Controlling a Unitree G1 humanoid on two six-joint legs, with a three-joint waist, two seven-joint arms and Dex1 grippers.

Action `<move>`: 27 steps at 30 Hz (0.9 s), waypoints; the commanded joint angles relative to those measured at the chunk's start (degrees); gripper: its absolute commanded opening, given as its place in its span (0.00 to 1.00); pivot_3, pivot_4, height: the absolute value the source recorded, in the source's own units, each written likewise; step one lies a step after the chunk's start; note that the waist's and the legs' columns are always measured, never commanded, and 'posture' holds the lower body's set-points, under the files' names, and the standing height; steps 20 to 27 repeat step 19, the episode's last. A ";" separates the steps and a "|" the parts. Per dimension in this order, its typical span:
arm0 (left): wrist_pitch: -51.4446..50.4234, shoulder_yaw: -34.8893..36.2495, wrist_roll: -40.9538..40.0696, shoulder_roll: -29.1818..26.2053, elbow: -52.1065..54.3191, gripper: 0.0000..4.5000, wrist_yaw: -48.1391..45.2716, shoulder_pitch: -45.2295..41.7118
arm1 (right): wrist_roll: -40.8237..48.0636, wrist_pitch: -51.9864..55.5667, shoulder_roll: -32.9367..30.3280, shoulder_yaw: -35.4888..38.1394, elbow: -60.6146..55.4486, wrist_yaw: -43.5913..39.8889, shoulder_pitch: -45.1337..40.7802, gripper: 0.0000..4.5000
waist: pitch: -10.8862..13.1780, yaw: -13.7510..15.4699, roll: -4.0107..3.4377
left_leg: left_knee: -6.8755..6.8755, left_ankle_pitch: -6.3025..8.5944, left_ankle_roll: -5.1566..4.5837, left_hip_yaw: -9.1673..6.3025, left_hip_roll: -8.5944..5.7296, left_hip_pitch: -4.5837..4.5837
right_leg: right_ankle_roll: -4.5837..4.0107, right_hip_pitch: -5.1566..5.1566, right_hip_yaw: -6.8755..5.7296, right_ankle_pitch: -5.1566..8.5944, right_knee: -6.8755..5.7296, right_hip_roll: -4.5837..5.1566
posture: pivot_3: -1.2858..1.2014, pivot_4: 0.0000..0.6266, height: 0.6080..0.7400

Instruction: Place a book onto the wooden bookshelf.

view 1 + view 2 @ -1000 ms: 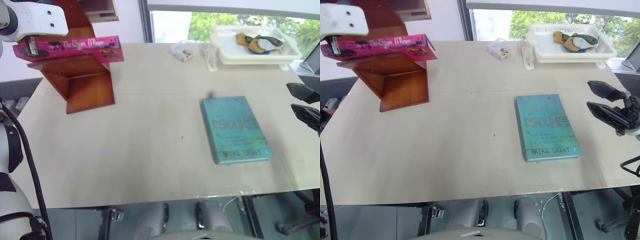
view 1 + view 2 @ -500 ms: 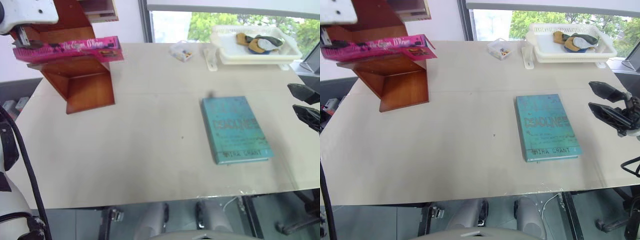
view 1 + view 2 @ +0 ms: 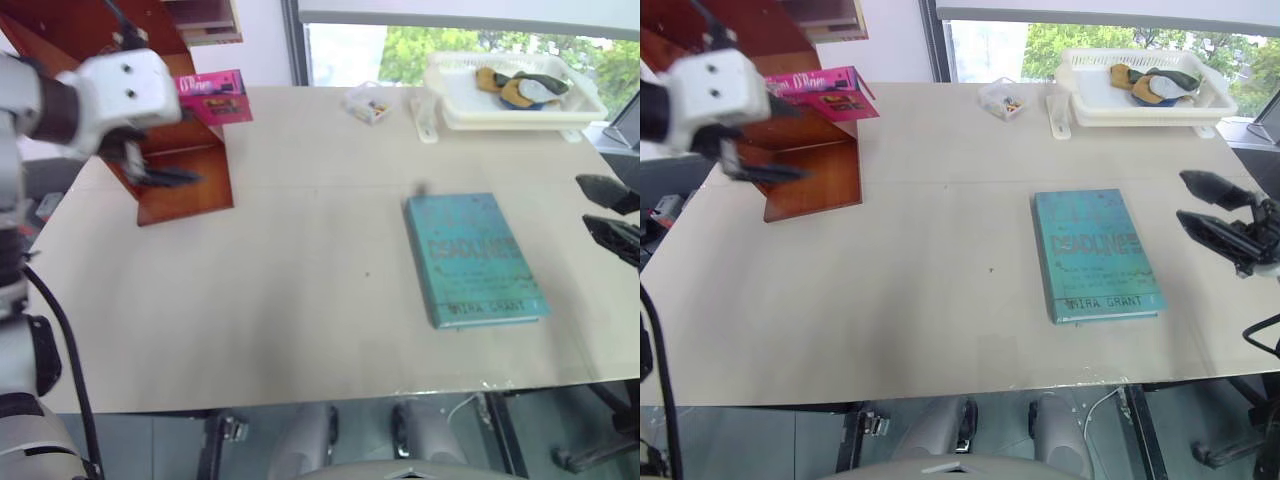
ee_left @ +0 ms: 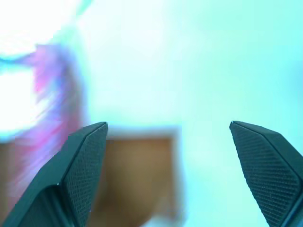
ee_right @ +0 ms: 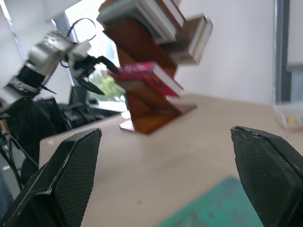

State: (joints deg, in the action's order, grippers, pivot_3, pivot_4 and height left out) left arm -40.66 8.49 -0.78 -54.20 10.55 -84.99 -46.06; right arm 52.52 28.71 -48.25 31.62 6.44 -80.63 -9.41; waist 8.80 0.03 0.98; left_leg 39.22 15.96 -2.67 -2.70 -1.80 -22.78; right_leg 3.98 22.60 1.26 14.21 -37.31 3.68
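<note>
The wooden bookshelf (image 3: 800, 150) stands on the tabletop (image 3: 920, 290) just behind the left tool (image 3: 768, 172), and the book (image 3: 825, 92) lies flat on one of its boards, a little above and beyond this tool, with one end sticking out over the shelf's side. The left tool has its fingers wide apart and holds nothing. So the placing seems done, and the step in hand is, I think, to take the arm away. To do it well, the tool should go straight off from the shelf and not sweep upward, because the book's free end could be knocked.

The right tool (image 3: 1215, 210), far to the right, also has its fingers apart and is empty, just beside a teal book (image 3: 1095, 255).

How much of the pink book rests on the board is hard to judge, since the left arm covers that end. The left wrist view is too blurred to read.
</note>
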 commanded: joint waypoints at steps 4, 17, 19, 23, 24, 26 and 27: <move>-14.76 10.80 -9.31 20.65 19.02 0.97 19.47 27.50 | -5.50 -2.28 -2.30 5.37 -2.16 0.43 13.77 1.00 | -0.16 -0.52 -0.24 | -0.05 0.06 -0.06 0.04 0.02 0.09 | -0.01 -0.03 0.27 0.00 0.12 0.15 | 0.52 0.24 1.00; -3.95 14.58 -19.29 22.62 17.03 0.97 26.29 47.06 | -10.65 -9.20 -2.48 4.62 9.22 -0.54 12.31 1.00 | -0.20 -0.27 -0.44 | -0.22 0.13 0.31 0.06 0.13 1.00 | -0.45 -0.96 0.39 0.00 0.52 0.40 | 0.52 0.24 1.00; -3.99 14.57 -20.59 21.82 16.89 0.97 27.07 47.14 | -10.62 -8.62 -2.54 4.47 8.94 -0.70 12.57 1.00 | -0.20 -0.25 -0.44 | -0.30 0.09 0.20 0.05 0.11 0.91 | -0.28 -0.93 0.37 -0.11 0.61 0.41 | 0.52 0.24 1.00; -3.99 14.57 -20.59 21.82 16.89 0.97 27.07 47.14 | -10.62 -8.62 -2.54 4.47 8.94 -0.70 12.57 1.00 | -0.20 -0.25 -0.44 | -0.30 0.09 0.20 0.05 0.11 0.91 | -0.28 -0.93 0.37 -0.11 0.61 0.41 | 0.52 0.24 1.00; -3.99 14.57 -20.59 21.82 16.89 0.97 27.07 47.14 | -10.62 -8.62 -2.54 4.47 8.94 -0.70 12.57 1.00 | -0.20 -0.25 -0.44 | -0.30 0.09 0.20 0.05 0.11 0.91 | -0.28 -0.93 0.37 -0.11 0.61 0.41 | 0.52 0.24 1.00; -3.99 14.57 -20.59 21.82 16.89 0.97 27.07 47.14 | -10.62 -8.62 -2.54 4.47 8.94 -0.70 12.57 1.00 | -0.20 -0.25 -0.44 | -0.30 0.09 0.20 0.05 0.11 0.91 | -0.28 -0.93 0.37 -0.11 0.61 0.41 | 0.52 0.24 1.00; -3.99 14.57 -20.59 21.82 16.89 0.97 27.07 47.14 | -10.62 -8.62 -2.54 4.47 8.94 -0.70 12.57 1.00 | -0.20 -0.25 -0.44 | -0.30 0.09 0.20 0.05 0.11 0.91 | -0.28 -0.93 0.37 -0.11 0.61 0.41 | 0.52 0.24 1.00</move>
